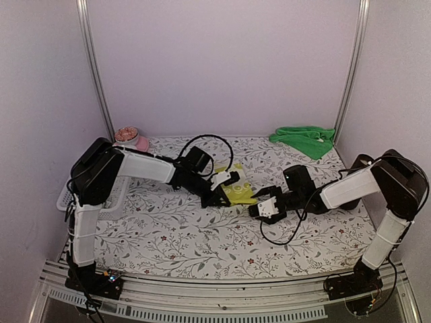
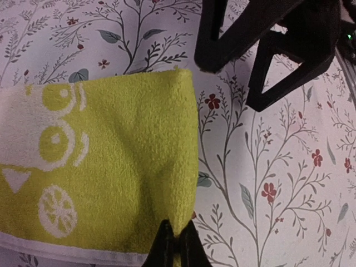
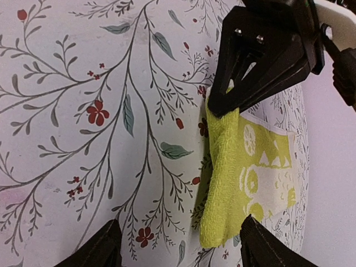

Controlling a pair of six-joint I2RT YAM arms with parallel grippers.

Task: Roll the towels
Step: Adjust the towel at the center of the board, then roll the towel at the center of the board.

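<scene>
The yellow-lime towel [image 1: 240, 191] with pale white markings lies folded on the floral cloth at mid table. My left gripper [image 2: 177, 240] is shut on that towel [image 2: 111, 167] at its folded edge. My right gripper [image 3: 178, 247] is open just beside it. Its fingers [image 3: 99, 250] straddle bare cloth and the towel's near corner [image 3: 222, 233] without touching it. In the right wrist view the left gripper [image 3: 222, 108] pinches the far end of the fold. The plain green towel [image 1: 303, 140] lies crumpled at the back right, away from both grippers.
A pink bowl [image 1: 132, 138] stands at the back left. A white mesh basket [image 1: 66, 196] sits at the left edge under the left arm. The right arm's black cable [image 1: 286, 237] loops over the floral tablecloth [image 1: 175, 235]. Walls close in the back and both sides.
</scene>
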